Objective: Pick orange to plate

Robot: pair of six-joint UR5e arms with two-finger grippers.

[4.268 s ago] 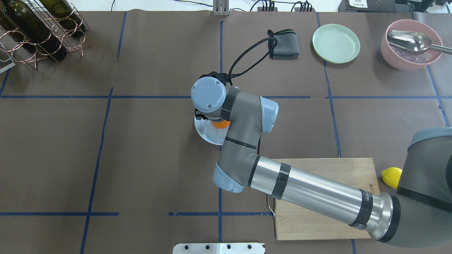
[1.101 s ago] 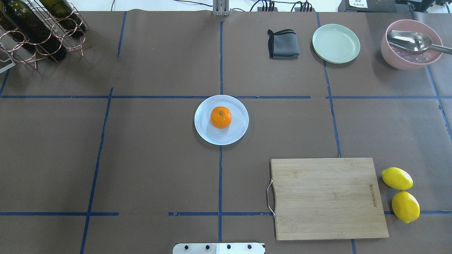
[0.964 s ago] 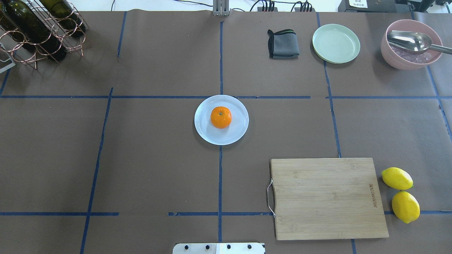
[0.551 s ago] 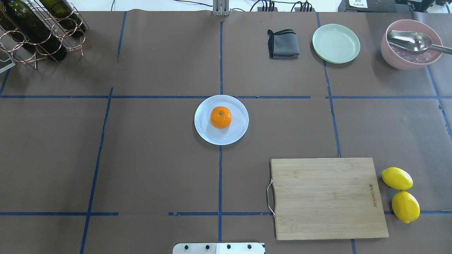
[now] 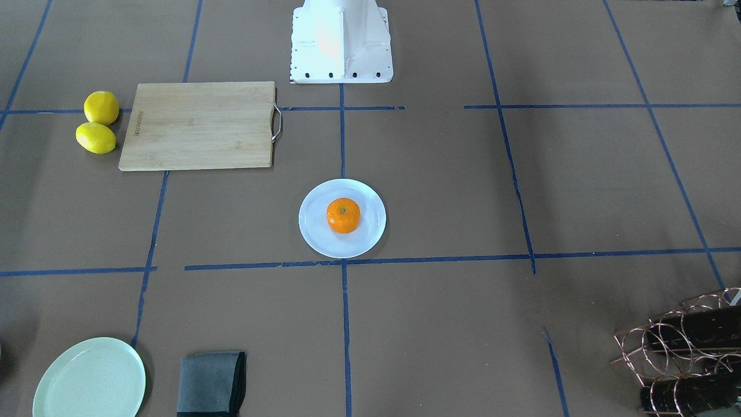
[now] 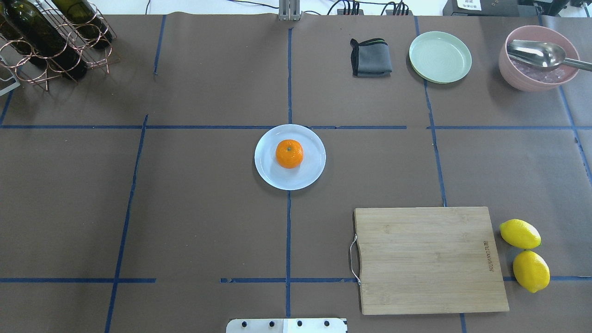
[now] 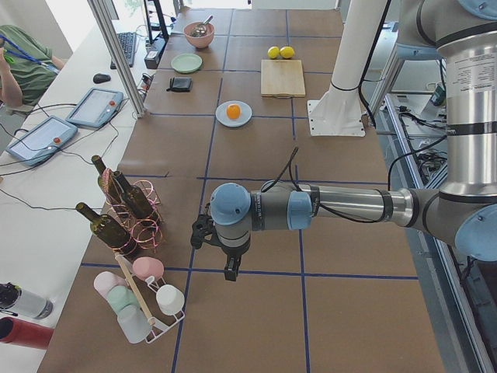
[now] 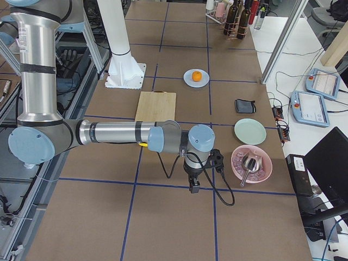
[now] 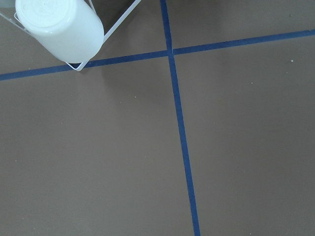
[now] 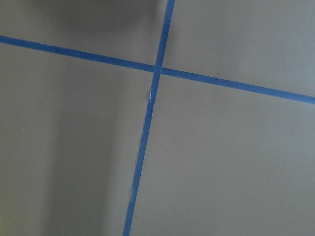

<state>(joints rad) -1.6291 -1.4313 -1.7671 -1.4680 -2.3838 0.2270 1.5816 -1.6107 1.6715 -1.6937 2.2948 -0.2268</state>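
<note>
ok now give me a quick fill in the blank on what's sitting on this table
The plate holds exactly ____ orange.
Beside the cutting board lie ____ lemons.
The second plate, next to the folded grey cloth, is pale ____.
Missing words: one, two, green.

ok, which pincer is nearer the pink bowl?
Right. The right pincer hangs just beside the pink bowl; the left pincer is at the opposite end, by the bottle rack.
</note>
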